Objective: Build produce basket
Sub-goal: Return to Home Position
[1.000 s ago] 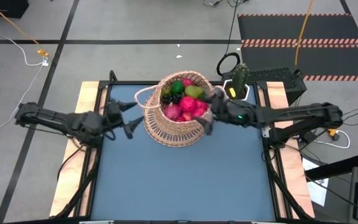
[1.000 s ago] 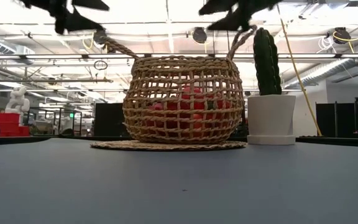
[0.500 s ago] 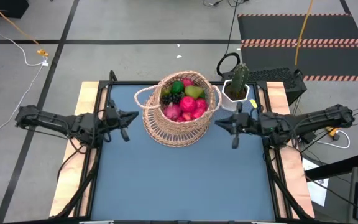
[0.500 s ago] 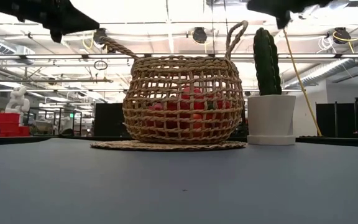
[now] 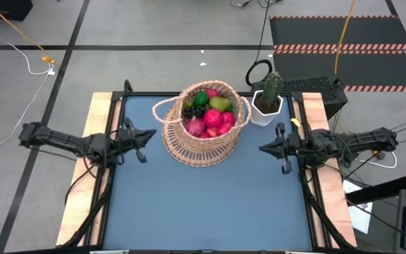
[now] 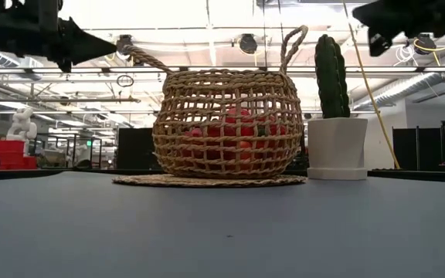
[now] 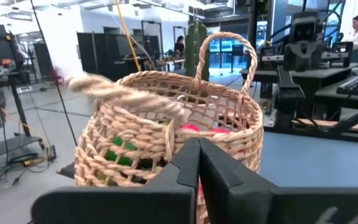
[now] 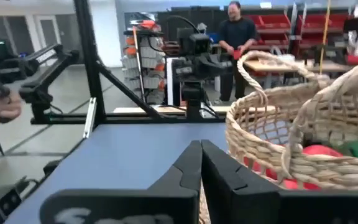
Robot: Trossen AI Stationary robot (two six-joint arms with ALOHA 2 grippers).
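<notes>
The tan wicker basket (image 5: pixel 201 141) stands on its flat woven base (image 6: pixel 207 181) at the table's far middle. It holds the produce (image 5: pixel 208 113): red and pink fruits, green ones and dark grapes. The basket also shows in the left wrist view (image 7: pixel 166 149) and the right wrist view (image 8: pixel 303 137). My left gripper (image 5: pixel 152 132) is shut and empty, left of the basket and apart from it. My right gripper (image 5: pixel 262 148) is shut and empty, right of the basket, near the table's right edge. Both grippers hang above table height in the low view, the left (image 6: pixel 113 42) and the right (image 6: pixel 361 11).
A green cactus in a white pot (image 5: pixel 268 104) stands at the table's far right, close behind my right gripper; it also shows in the low view (image 6: pixel 336 147). The blue table top (image 5: pixel 203 204) lies in front of the basket. People stand in the room beyond the table.
My right gripper has drawn back from the basket's right rim toward the table's right edge, and its fingers have shut. My left gripper has drawn back a little toward the left edge and has shut too. The basket has stayed in place.
</notes>
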